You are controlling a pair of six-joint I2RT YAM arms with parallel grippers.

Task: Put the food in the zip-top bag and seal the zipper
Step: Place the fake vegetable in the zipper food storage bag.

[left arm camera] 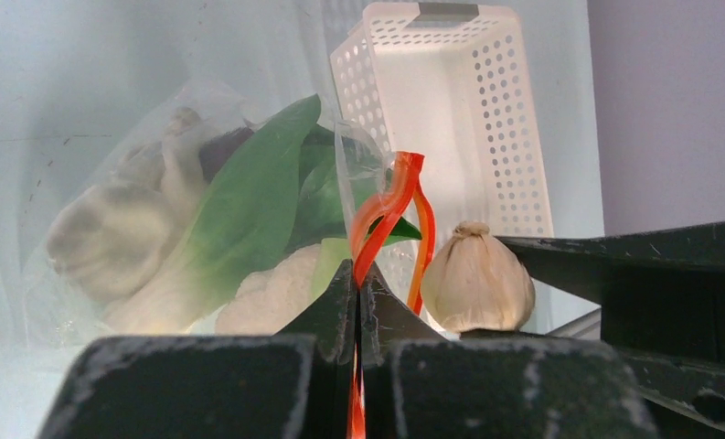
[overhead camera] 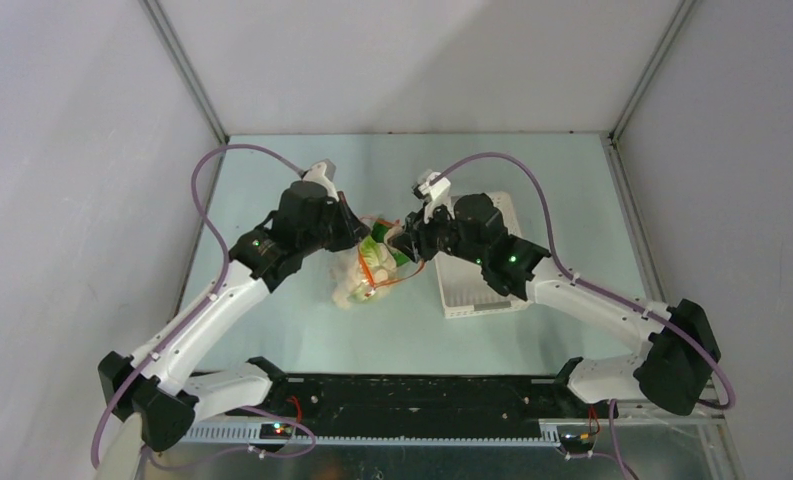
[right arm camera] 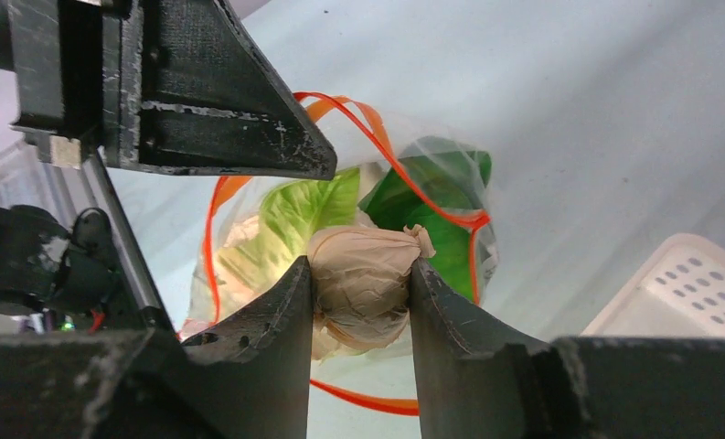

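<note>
My left gripper [left arm camera: 358,274] is clamped flat on the zipper [left arm camera: 390,206], with the red-orange strip squeezed between its closed fingers and lifted so that the mouth of the zip-top bag [overhead camera: 360,285] stands up as a loop. The bag lies mid-table [overhead camera: 302,330], just left of the white perforated basket [left arm camera: 441,110]. The bok choy [left arm camera: 258,192] and several pale pieces are already inside it. My right gripper [right arm camera: 360,273] is partly closed on a pale lump [left arm camera: 477,279], with a finger pressed to each side. From the right wrist the lump sits over the zipper loop, but from the left wrist it looks just right of the raised strip. I cannot tell whether it has crossed the rim. I judge this to be the drop-in step, and the seal is not yet made. To do it well I would keep the left pinch firm and high, then ease the lump left and down until it is clearly below the strip. Only then would I part the right fingers, and only a little. I would back out along the same line, because the thin film could snag on a fingertip and pull the mouth shut.
</note>
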